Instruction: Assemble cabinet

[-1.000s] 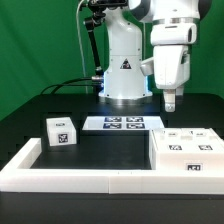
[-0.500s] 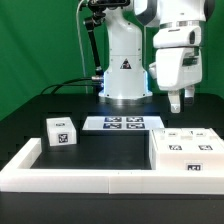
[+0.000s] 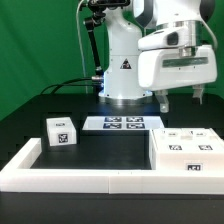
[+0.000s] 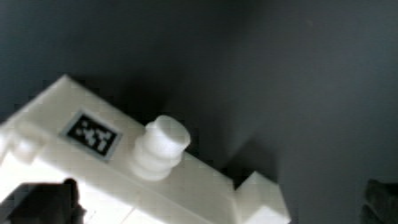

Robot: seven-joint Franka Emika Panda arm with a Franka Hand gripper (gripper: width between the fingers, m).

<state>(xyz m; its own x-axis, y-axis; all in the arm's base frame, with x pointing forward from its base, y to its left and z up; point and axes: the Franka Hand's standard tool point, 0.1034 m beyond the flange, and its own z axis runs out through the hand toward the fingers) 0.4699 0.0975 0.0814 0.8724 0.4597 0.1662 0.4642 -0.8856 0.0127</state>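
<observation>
The cabinet (image 3: pixel 186 152), a boxy shell of smooth white plastic with square edges, was seen lying on the matte black table (image 3: pixel 100 148) at the exterior view's right, set against the low white rail (image 3: pixel 60 176) that bordered the near side. Several black-and-white square tags (image 3: pixel 176 149) were shown on its upper face. 1 small white block (image 3: pixel 60 131), cube-like and tagged on 2 visible faces, was placed well apart at the exterior view's left, just inside the rail. The thin flat marker board (image 3: pixel 123 124) was laid between them, near the glossy white robot base (image 3: pixel 123 72), with a green backdrop (image 3: pixel 40 40) behind. The gripper (image 3: pixel 182 97) was held in the air above the cabinet, touching nothing, its 2 light grey fingers (image 3: pixel 163 100) spread wide and nothing held between them. In the wrist view, 1 corner of the cabinet was shown below the camera, with 1 tag and a short rounded peg (image 4: pixel 164 140) standing beside it; the picture was blurred, and finer detail could not be told.
</observation>
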